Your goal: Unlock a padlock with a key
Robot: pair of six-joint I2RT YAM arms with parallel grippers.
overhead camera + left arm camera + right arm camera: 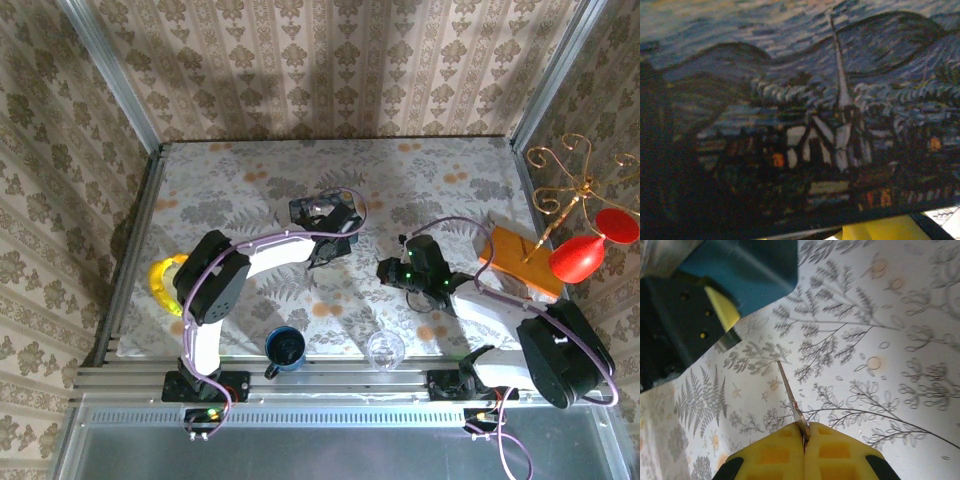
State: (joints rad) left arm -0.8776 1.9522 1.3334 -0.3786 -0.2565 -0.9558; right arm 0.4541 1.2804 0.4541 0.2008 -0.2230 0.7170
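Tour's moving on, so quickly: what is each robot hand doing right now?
Left gripper: fingers seemingly closed on the blue tin.
Right gripper: fingers shut on the key.

No legible text, labels or numbers on anything.

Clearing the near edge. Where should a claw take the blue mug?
Probably one wall at the rim of the blue mug, from straight above: it stands upright, mouth open, and its small handle points at the near edge of the table.
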